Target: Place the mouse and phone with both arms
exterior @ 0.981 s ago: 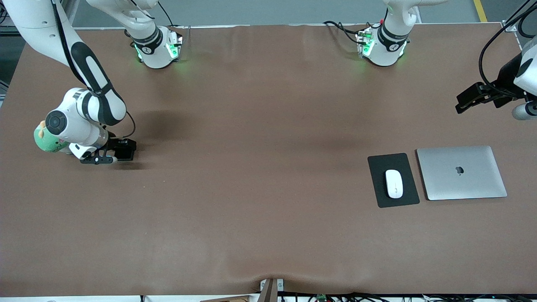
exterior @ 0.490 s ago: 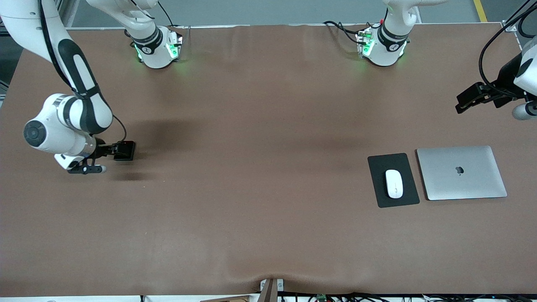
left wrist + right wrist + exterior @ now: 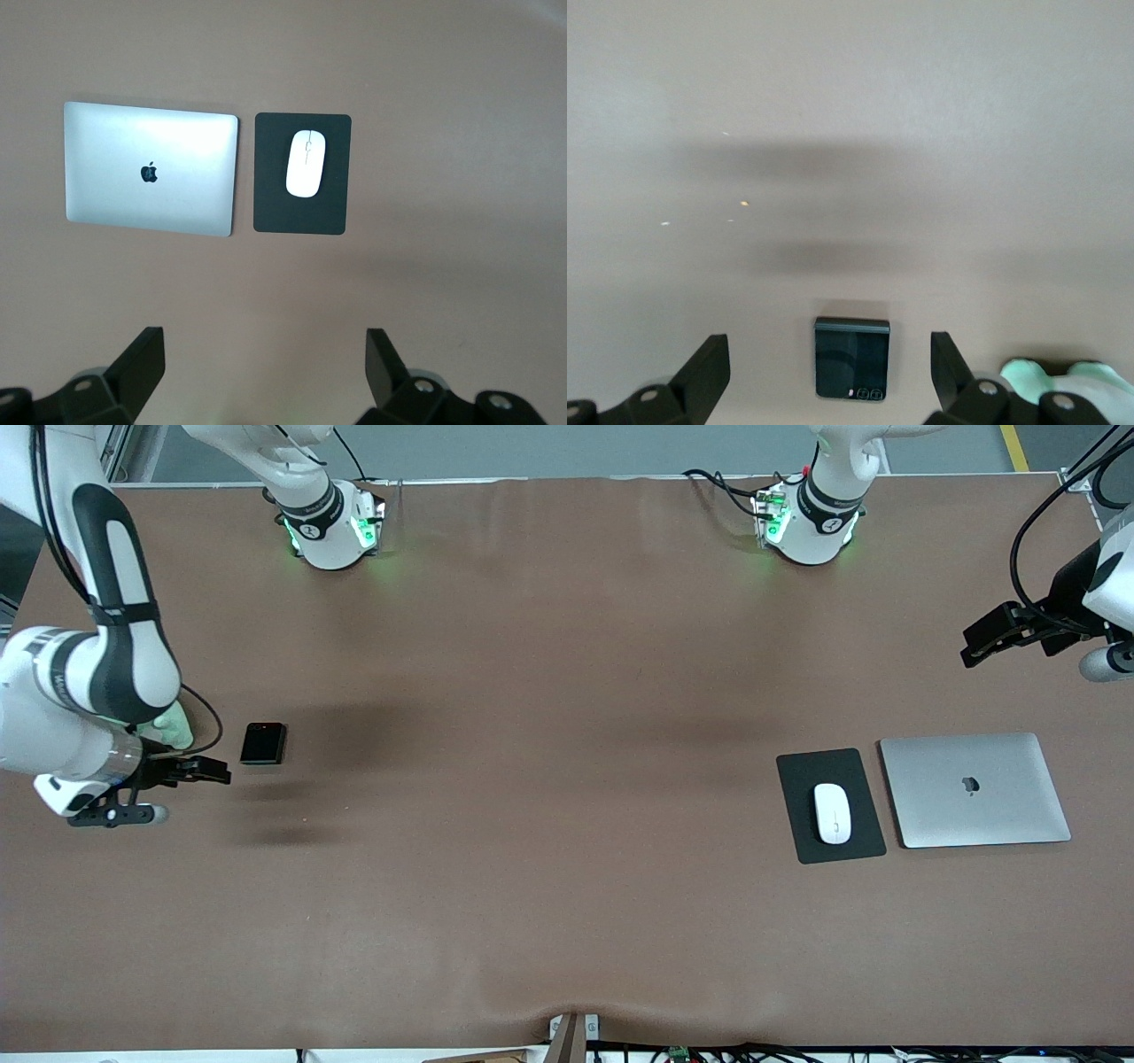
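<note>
Two task items, both flat on the desk (image 3: 549, 886) and neither held. Mouse (image 3: 833, 813) sits roughly centred on the black pad (image 3: 830, 804), at the left arm's end, with the closed silver laptop (image 3: 974, 789) just beside the pad. Phone (image 3: 263, 743) lies on bare desk at the right arm's end, well apart from the mouse.

Right claw (image 3: 208, 772) hangs well above the phone, not touching it, fingers spread wide with nothing between them. Right wrist view shows the phone (image 3: 851, 358) lined up between the two fingers (image 3: 709, 367). Green soft toy (image 3: 170, 729) sits close under the right arm's wrist, partly hidden by it.

Left claw (image 3: 983, 638) is up over the desk edge near the laptop, fingers (image 3: 142, 367) apart and empty, arm waiting. From its wrist view the mouse (image 3: 306, 163) and laptop (image 3: 151, 167) are well clear of it.

Judgement: looks like both placements are done.

Risks from here:
- Right arm's elbow and wrist are crowded against the toy; a swing could drag the toy into the phone.
- Right claw is raised clear; a move back down could nudge the phone.
- Mouse is glossy and rounded; any re-grip may squirt it off the pad.
- Left arm dropping could clip the laptop lid.
</note>
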Motion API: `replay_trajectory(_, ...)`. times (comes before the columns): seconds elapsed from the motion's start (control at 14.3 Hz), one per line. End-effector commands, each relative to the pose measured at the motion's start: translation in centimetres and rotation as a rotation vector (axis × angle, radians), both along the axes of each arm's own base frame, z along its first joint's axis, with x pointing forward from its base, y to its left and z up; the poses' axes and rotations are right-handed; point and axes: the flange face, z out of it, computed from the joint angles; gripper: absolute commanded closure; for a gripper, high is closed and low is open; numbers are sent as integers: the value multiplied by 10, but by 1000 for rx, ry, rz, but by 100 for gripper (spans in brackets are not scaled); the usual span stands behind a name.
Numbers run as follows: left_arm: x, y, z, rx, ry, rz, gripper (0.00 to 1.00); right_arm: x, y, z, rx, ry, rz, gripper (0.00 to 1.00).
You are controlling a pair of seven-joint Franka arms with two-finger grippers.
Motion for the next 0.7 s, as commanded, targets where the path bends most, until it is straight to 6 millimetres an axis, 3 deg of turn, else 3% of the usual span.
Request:
replay_trajectory(0.0,2,3,2,-19,-10,-19,0,28,-2,38,-8,28,28,0)
replay_trajectory(0.63,3,5,4,-19,-12,-17,0,37,3,160,-72,4,64,0)
